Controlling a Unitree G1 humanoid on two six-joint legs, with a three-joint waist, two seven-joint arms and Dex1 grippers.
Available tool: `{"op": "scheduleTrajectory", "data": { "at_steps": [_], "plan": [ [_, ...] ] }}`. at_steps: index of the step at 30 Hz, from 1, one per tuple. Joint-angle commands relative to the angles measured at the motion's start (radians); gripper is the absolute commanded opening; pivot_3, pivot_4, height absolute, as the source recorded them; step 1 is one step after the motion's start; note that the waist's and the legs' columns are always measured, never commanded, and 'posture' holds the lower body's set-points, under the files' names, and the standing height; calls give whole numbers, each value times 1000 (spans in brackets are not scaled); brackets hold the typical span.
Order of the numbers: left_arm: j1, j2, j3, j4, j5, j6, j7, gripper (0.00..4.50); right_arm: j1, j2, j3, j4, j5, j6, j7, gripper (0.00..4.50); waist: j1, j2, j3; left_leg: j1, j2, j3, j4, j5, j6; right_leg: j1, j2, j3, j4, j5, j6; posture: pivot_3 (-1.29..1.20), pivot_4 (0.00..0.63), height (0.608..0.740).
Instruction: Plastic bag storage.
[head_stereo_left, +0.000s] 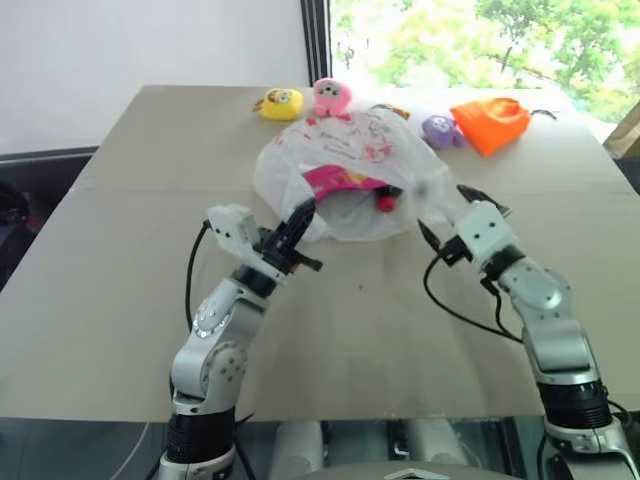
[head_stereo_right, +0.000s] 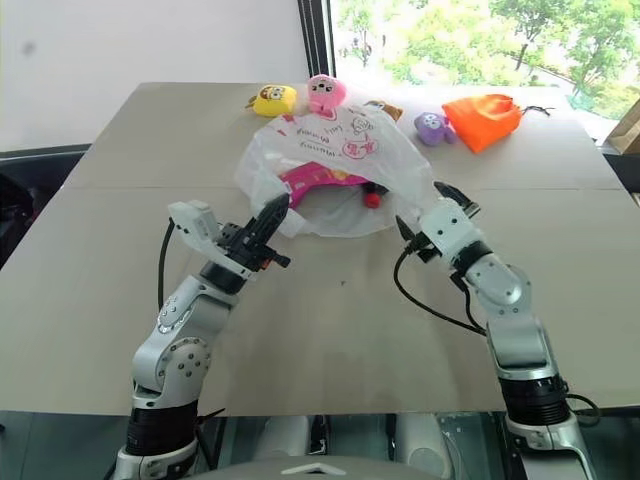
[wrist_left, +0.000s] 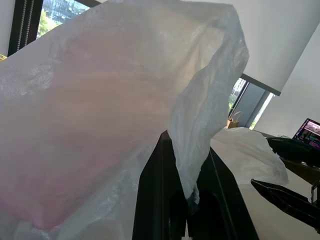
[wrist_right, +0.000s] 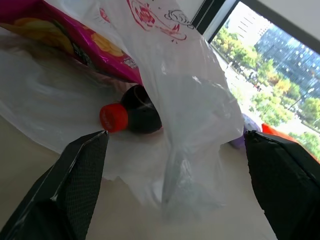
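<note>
The plastic bag lies on the desk, just in front of both hands, with its mouth facing them. The left hand is pinched tight on the near edge of the bag and holds that edge up. In the left wrist view a thin strip of film is squeezed between its fingers. The right hand is spread wide and holds nothing. The other side of the bag's mouth hangs loose just in front of it.

Inside the bag, past the left hand, sit a pink snack packet and a dark bottle with a red cap.

The bag looks very thin, soft and floppy. It will crumple and may slip or tear if pulled hard. The things inside make it a bit heavy at the bottom. A good spot for the right hand is the loose edge or handle loop nearest to it
</note>
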Motion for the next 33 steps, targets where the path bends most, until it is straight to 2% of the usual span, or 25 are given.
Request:
{"op": "scheduleTrajectory", "data": {
  "at_steps": [1,2,3,5,8,10,11,15,17,21,25,30,33],
  "plan": [
    [0,-3,10,-15,4,-28,-10,0,-35,15,-35,-17,46,71,-27,4400,1,0,0,0,0,0,0,0,0,0,0,0,0,0,0,0,150,740],
    [1,-4,10,-15,5,-29,-9,0,-44,20,-44,-15,60,85,-36,3873,2,0,0,0,0,0,0,0,0,0,0,0,0,0,0,0,150,740],
    [2,-4,11,-13,6,-30,-8,0,-55,26,-55,-14,75,96,-45,3589,1,0,0,-1,0,0,0,0,0,0,0,0,0,0,0,0,150,740],
    [2,-3,15,-9,5,-31,-6,0,-66,27,-65,-17,96,119,-52,2653,1,0,0,-1,0,-1,0,0,0,0,0,-1,0,0,0,0,150,740],
    [-8,2,19,7,17,-34,-2,0,-78,36,-88,-22,152,182,-50,1121,1,0,0,-1,0,-1,0,0,0,0,0,-1,0,0,0,0,150,740],
    [-24,10,26,24,24,-33,1,0,-108,49,-126,-38,248,279,-25,250,1,0,0,-1,0,-1,0,0,0,0,0,-1,0,0,0,0,150,740],
    [-36,12,36,34,20,-29,5,0,-129,44,-141,-37,274,309,-21,45,1,0,0,-1,0,-1,0,0,0,0,0,-1,0,0,0,0,150,740],
    [-135,35,81,96,19,1,41,0,-306,102,-308,27,466,457,-100,45,-1,0,1,-1,0,-1,0,0,0,0,0,-1,0,0,0,0,150,740],
    [-254,65,114,157,9,26,58,0,-463,118,-408,112,574,488,-142,45,0,-1,3,-1,0,-2,1,0,1,0,0,-1,1,0,0,0,150,740],
    [-530,139,180,331,-6,72,66,0,-731,90,-520,334,688,437,-161,45,2,-2,4,-3,0,-4,2,0,1,-1,1,-4,1,1,-1,0,150,740],
    [-790,228,200,552,23,61,-1,0,-922,29,-525,579,691,311,-119,45,1,-2,4,-6,-1,-3,-4,0,1,-3,0,-3,-2,1,0,0,150,740],
    [-1057,320,175,888,124,-60,-118,0,-1103,-24,-504,842,659,129,-55,45,-6,-2,5,-9,-4,1,-14,0,0,-11,-3,-2,-3,0,1,0,150,740],
    [-1167,348,168,1062,177,-156,-172,0,-1168,-50,-490,943,645,49,-16,45,-15,-1,9,-26,-5,3,-12,3,-4,-28,-3,-3,-1,0,1,0,150,740]
  ]
}}
